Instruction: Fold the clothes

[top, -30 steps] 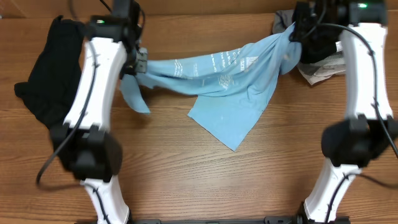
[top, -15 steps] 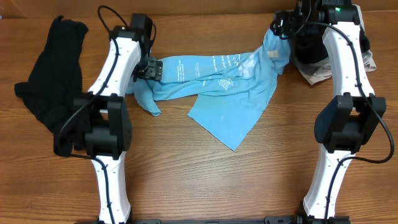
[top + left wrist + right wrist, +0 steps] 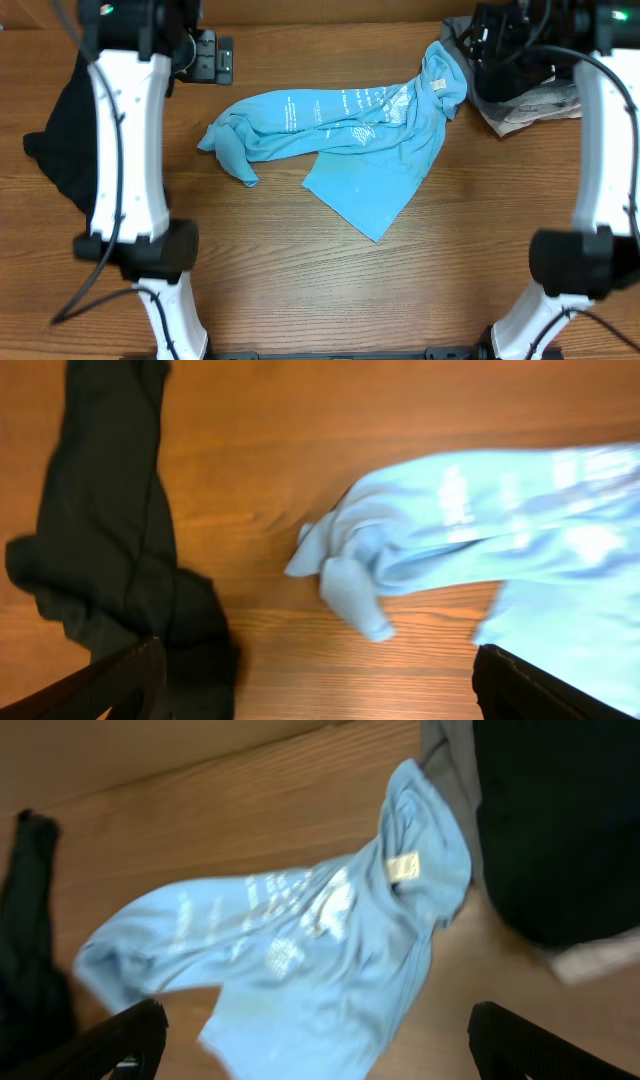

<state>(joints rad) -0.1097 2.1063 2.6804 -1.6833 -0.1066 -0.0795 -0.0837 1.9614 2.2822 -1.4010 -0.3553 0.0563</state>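
Note:
The light blue T-shirt (image 3: 350, 135) with white lettering lies crumpled on the wooden table, stretched from a bunched left end (image 3: 345, 575) to its collar tag at the upper right (image 3: 403, 868). My left gripper (image 3: 222, 58) hangs open above the table's far edge, up and left of the shirt, with nothing between its fingers (image 3: 120, 680). My right gripper (image 3: 478, 45) is open too, above the shirt's collar end and holding nothing. In the right wrist view the shirt (image 3: 300, 940) lies below the spread fingers (image 3: 530, 1040), apart from them.
A black garment (image 3: 65, 130) lies heaped at the table's left, partly behind my left arm; the left wrist view shows it (image 3: 110, 530) beside the shirt's end. A black garment (image 3: 560, 820) over grey cloth (image 3: 520, 110) sits at the back right.
Both grippers opened and let go of the shirt, then drew up and back. The shirt dropped flat, and its left end slumped into a bunch.

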